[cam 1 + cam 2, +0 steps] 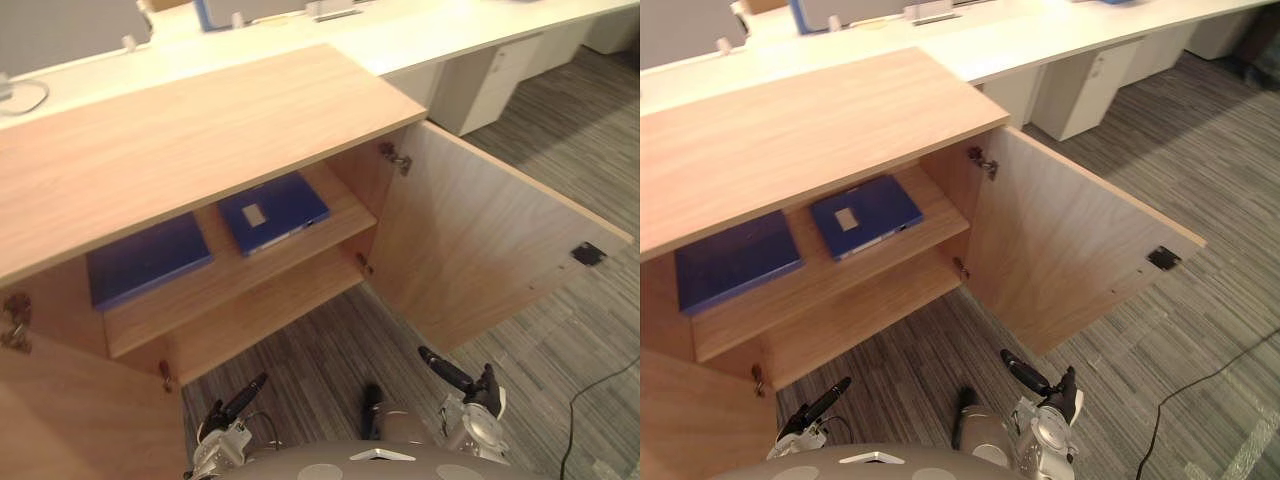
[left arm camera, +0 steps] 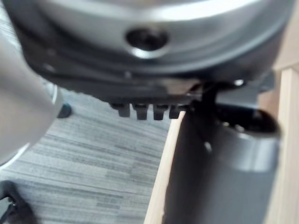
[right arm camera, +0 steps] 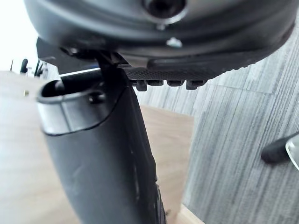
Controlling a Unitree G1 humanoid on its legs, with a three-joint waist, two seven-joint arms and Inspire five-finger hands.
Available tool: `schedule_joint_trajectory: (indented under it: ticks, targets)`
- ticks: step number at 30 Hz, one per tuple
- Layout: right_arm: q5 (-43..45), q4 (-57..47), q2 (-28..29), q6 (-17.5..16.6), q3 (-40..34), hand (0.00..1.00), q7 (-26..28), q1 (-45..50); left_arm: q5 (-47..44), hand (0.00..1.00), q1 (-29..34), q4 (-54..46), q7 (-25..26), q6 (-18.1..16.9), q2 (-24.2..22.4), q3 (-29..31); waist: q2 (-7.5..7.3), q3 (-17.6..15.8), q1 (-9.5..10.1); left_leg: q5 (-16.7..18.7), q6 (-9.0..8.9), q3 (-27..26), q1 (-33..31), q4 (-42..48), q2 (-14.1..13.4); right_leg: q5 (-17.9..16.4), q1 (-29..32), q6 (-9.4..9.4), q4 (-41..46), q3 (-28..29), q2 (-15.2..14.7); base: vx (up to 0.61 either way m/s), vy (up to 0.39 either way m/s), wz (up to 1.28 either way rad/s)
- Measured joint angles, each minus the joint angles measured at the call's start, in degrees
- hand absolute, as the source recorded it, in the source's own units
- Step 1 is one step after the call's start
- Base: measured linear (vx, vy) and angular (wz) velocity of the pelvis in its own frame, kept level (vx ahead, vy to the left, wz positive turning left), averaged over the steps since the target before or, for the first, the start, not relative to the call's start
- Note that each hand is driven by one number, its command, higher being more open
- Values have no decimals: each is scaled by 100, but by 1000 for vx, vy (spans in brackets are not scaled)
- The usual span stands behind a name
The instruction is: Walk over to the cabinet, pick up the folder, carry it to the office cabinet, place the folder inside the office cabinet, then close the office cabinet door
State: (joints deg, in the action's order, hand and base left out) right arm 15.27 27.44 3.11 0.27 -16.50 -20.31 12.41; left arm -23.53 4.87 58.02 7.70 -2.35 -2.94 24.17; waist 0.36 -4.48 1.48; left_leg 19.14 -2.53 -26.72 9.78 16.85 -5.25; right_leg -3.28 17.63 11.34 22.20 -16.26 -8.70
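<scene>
Room: office with grey striped carpet [image 1: 330, 345], and a long run of white desks [image 1: 430, 35] at the back with white drawer units [image 1: 490, 80] tucked under them.
Office cabinet [image 1: 180, 130]: light wood, low, right in front of the robot, both doors wide open.
Right door [image 1: 480, 240]: swung out over the carpet, with a small dark fitting [image 1: 588, 254] near its free edge.
Left door [image 1: 60, 410]: also open, showing at the lower left of the head views.
Shelf [image 1: 270, 272]: the upper one inside, and both folders lie flat on it.
Labelled folder [image 1: 272, 212]: dark blue with a pale label on the cover, on the right half of the shelf, turned at a bit of an angle.
Plain folder [image 1: 148, 258]: same blue, on the left half of the shelf, just beside the labelled one but not touching it.
Left hand [image 1: 240, 397]: low down over the carpet in front of the cabinet, well short of the shelf, fingers straight-ish and relaxed, nothing in it.
Right hand [image 1: 447, 370]: same deal on the other side, hanging near the foot of the right door, fingers loose, holding nothing.
</scene>
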Motion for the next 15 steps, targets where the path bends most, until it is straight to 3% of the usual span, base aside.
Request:
schedule_joint_trajectory:
  ticks: [1, 2, 3, 4, 5, 8, 11, 12, 15]
  targets:
    - [99, -129, 3, 0, -135, 100, -14, 23, 5, 100, 69, 13, -9, 9, 3, 102, 24, 29, -18, -11, 17, -62, 83, 1, -98, -196, -54, 22, -3, -280, -50, 127, -89, -69]
    - [96, -277, 16, -6, -351, 100, -54, 3, 10, 100, 78, 14, -25, 13, -22, 156, 97, 108, 2, -13, 21, -176, 90, -37, -186, -388, -88, -252, 29, -653, -148, 154, -117, -64]
    - [94, -362, 22, -21, -455, 100, -63, -35, 20, 100, 81, 16, -34, 12, -50, 168, 140, 150, 16, -9, 20, -202, 78, -57, -216, -489, -43, -375, 245, -758, -244, 155, -115, -55]
    - [87, -424, 25, -81, -615, 100, -99, -134, 136, 100, 110, 16, -43, 20, -11, 175, -35, 135, -39, 34, -40, -251, 162, -136, -98, -549, 91, -429, 754, -732, -569, 176, -134, -62]
    - [79, -370, -33, -101, -840, 100, -118, -265, 175, 100, 124, 47, -56, 69, 119, 274, -81, 149, 9, 118, -174, -310, 292, -205, -56, -473, 112, -1008, 791, -662, -448, 181, -132, -67]
    - [67, -310, -183, -107, -1196, 100, -189, -588, 219, 100, 185, 305, -16, 160, 196, 390, -26, 187, -23, -82, 1, -186, 254, -85, -166, -297, -24, -1016, 297, -408, -94, 147, -116, -67]
    - [52, -122, -549, -115, -1530, 100, -302, -856, 244, 100, 162, 416, -49, 223, 193, 308, -46, 171, -34, -229, -31, 270, 212, -941, 65, 38, -260, -1071, -335, -266, 45, 56, -35, -38]
    - [49, -42, -682, -114, -1618, 100, -304, -994, 244, 100, 176, 401, -38, 214, 217, 308, -9, 204, 3, -535, -96, 309, 182, -1220, 59, 203, -306, -1129, -544, -144, 186, -17, 5, -39]
    - [47, -20, -782, -115, -1600, 100, -175, -1167, 237, 100, 189, 358, -33, 213, 327, 264, -39, 197, -45, -574, -107, 282, 154, -1179, 58, 564, -568, -1203, -1190, -95, 299, -34, 42, -18]
